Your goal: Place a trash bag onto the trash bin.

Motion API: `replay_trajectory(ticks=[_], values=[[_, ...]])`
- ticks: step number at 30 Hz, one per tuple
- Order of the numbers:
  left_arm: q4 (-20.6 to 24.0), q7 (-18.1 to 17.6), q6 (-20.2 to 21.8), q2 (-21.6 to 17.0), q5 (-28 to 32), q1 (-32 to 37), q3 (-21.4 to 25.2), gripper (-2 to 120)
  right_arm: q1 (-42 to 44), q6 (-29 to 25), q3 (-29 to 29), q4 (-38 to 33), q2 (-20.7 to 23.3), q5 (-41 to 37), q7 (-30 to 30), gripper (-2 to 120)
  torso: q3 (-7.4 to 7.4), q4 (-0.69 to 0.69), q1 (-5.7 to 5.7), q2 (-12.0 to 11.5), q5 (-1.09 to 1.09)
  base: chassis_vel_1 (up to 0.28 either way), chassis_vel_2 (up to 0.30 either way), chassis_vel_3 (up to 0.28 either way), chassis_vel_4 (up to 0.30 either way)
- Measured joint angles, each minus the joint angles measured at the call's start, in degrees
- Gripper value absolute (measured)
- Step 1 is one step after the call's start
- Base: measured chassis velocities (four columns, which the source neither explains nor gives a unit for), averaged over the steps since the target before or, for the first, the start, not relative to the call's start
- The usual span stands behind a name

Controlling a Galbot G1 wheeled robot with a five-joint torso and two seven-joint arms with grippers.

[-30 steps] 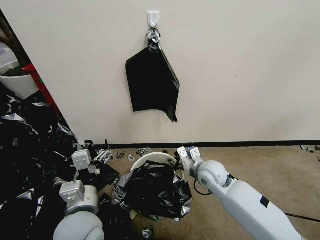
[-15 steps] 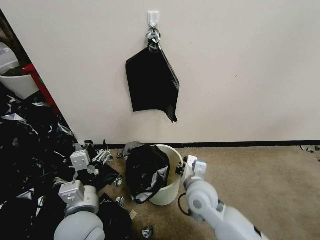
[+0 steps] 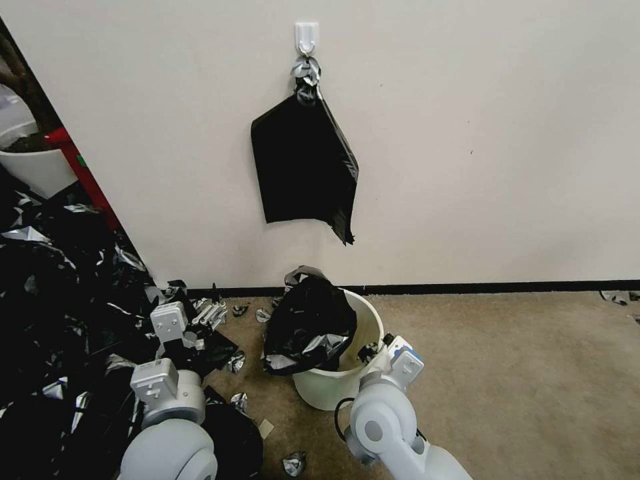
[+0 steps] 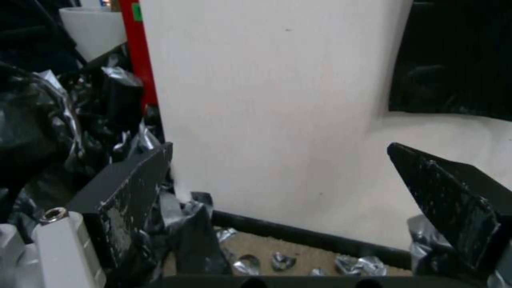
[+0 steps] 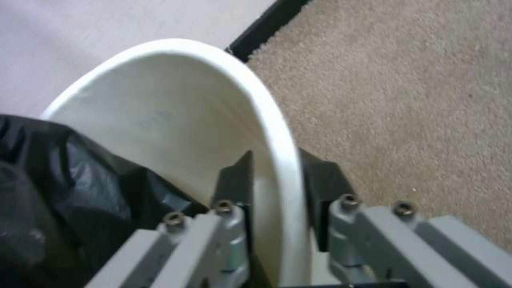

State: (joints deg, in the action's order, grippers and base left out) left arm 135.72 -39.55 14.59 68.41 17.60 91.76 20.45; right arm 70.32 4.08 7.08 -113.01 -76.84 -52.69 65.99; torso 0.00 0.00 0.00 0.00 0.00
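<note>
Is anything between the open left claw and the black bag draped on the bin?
Nothing solid: bare carpet with small foil scraps lies between the left claw and the glossy black plastic trash bag draped over the round cream-white plastic trash bin.

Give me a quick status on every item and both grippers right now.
trash bin: on the carpet by the wall, leaning, rim clamped by the right gripper.
trash bag: bunched over the bin's left rim, right rim bare, not fitted.
right gripper: jaws shut on the bin's rim, one inside, one outside.
left gripper: jaws open, holding nothing, raised above the heap of black scraps.
bundle of bags: hanging from the wall hook.
</note>
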Motion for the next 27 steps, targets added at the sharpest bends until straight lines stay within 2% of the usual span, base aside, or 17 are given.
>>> replay_trajectory(ticks=[2,3,6,7,9,12,14,16,19,21,24,27], values=[[-0.10,-0.05,-0.05,-0.13,0.00,0.00,0.31,100,0.76,-0.16,0.40,-0.92,0.46,1.96,-1.44,34,0.00,0.00,0.00,0.00,0.00,0.000,0.000,0.000,0.000],[-0.10,-0.05,-0.05,-0.13,0.00,0.00,0.31,100,0.76,-0.16,0.40,-0.92,0.46,1.96,-1.44,34,0.00,0.00,0.00,0.00,0.00,0.000,0.000,0.000,0.000],[-0.17,-0.10,-0.10,-0.28,0.03,-0.13,0.54,100,4.05,-1.08,1.07,-4.32,2.87,10.04,-7.55,51,0.00,0.00,0.00,0.00,0.00,0.000,0.000,0.000,0.000],[-0.17,-0.10,-0.10,-0.28,0.03,-0.13,0.54,100,4.05,-1.08,1.07,-4.32,2.87,10.04,-7.55,51,0.00,0.00,0.00,0.00,0.00,0.000,0.000,0.000,0.000],[-0.35,-0.11,-0.12,-0.30,0.05,-0.29,0.43,100,5.03,-1.78,0.30,-5.27,4.17,14.55,-10.36,61,0.00,-0.01,0.00,0.00,0.00,0.000,0.000,0.000,0.000],[-0.54,-0.11,-0.13,-0.26,0.05,-0.46,0.25,100,4.82,-2.21,-1.10,-5.87,4.91,15.71,-11.87,68,0.00,-0.01,0.00,0.00,0.00,0.000,0.000,0.000,0.000],[-0.62,-0.11,-0.15,-0.15,0.05,-0.59,0.02,100,3.23,-2.30,-3.35,-7.28,5.01,12.03,-12.74,78,0.00,-0.01,0.00,0.00,0.00,0.000,0.000,0.000,0.000],[-0.63,-0.11,-0.15,-0.12,0.05,-0.59,-0.04,100,2.76,-2.29,-3.82,-7.55,4.96,10.84,-12.88,81,0.00,0.00,0.00,0.00,0.00,0.000,0.000,0.000,0.000],[-0.71,-0.12,-0.19,-0.08,0.05,-0.59,-0.23,100,0.48,-2.29,-5.48,-7.93,4.92,5.98,-14.83,94,0.00,0.00,0.00,0.00,0.00,0.000,0.000,0.000,0.000],[-0.76,-0.12,-0.20,-0.07,0.05,-0.58,-0.24,100,0.20,-2.26,-5.56,-7.97,5.06,4.82,-15.63,98,0.00,0.00,0.00,0.00,0.00,0.000,0.000,0.000,0.000],[-0.89,-0.15,-0.24,-0.11,0.05,-0.56,-0.23,100,0.28,-0.27,-4.93,-8.72,6.85,-0.44,-22.73,100,0.00,0.00,0.00,0.00,0.00,0.000,0.000,0.000,0.000],[-0.89,-0.15,-0.25,-0.21,0.05,-0.56,-0.20,100,0.78,2.49,-3.96,-8.28,7.97,1.44,-26.00,100,0.00,0.00,0.00,0.00,0.00,0.000,0.000,0.000,0.000]])
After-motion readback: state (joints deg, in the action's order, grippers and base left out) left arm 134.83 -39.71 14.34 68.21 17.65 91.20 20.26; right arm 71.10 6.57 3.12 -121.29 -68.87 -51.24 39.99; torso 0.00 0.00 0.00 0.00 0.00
